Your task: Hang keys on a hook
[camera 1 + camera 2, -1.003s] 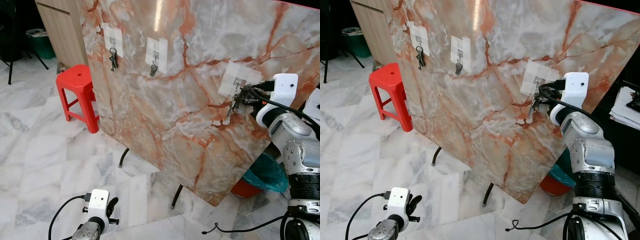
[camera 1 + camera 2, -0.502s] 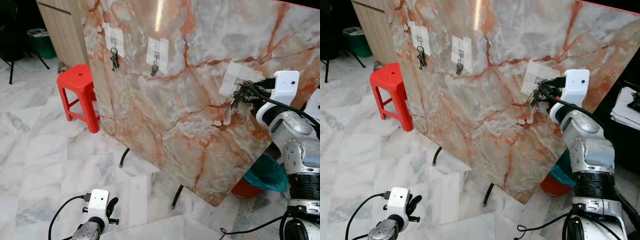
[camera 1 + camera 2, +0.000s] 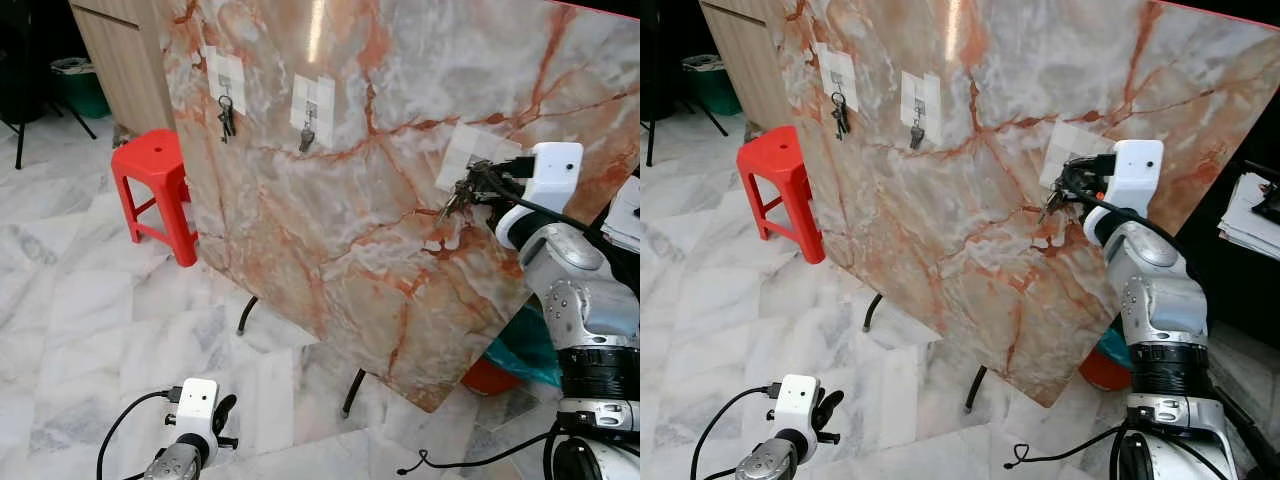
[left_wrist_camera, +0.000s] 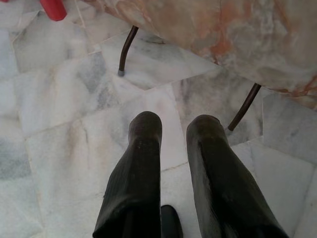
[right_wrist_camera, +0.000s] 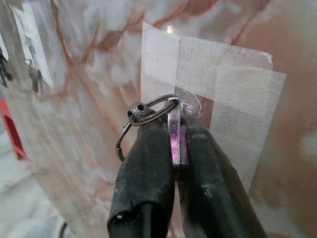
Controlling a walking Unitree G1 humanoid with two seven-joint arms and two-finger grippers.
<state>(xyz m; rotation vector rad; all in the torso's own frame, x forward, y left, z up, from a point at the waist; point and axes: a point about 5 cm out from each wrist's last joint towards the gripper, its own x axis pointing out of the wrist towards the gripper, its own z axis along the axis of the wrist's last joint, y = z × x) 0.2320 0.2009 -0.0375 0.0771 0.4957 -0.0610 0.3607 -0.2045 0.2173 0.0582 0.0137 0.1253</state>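
At the bottom left of the head views, nearest the camera, the left gripper (image 3: 222, 412) hangs low over the pale marble floor (image 3: 80, 300). In its wrist view the two black fingers (image 4: 136, 178) stand slightly parted with bare tile between them, grasping nothing.

Farther in, filling the middle and upper part of the frame, a large slab of pink-veined marble (image 3: 350, 230) leans tilted on thin dark metal legs (image 3: 247, 313). At the right edge the silver right arm (image 3: 580, 290) reaches up to the slab, and the right gripper (image 3: 468, 186) is at a white taped patch (image 3: 470, 155) in the right upper part of the frame. The right wrist view shows its fingers (image 5: 143, 173) clenched on the keys (image 5: 174, 136): a flat metal key blade is pinched between them, and a ring (image 5: 143, 115) with a small knurled bead stands out just above the fingertips. The ring lies right against a small clear hook (image 5: 190, 101) stuck at the centre of the taped patch; whether it is already over the hook I cannot tell.

Beyond, toward the upper left of the slab, two more taped patches each carry a hanging key bunch: the middle bunch (image 3: 307, 138) and the left bunch (image 3: 227, 115). Behind the slab's left edge a red plastic stool (image 3: 155, 190) stands on the floor, with a wooden cabinet (image 3: 125, 55) and a green bin (image 3: 80, 85) at the far upper left.
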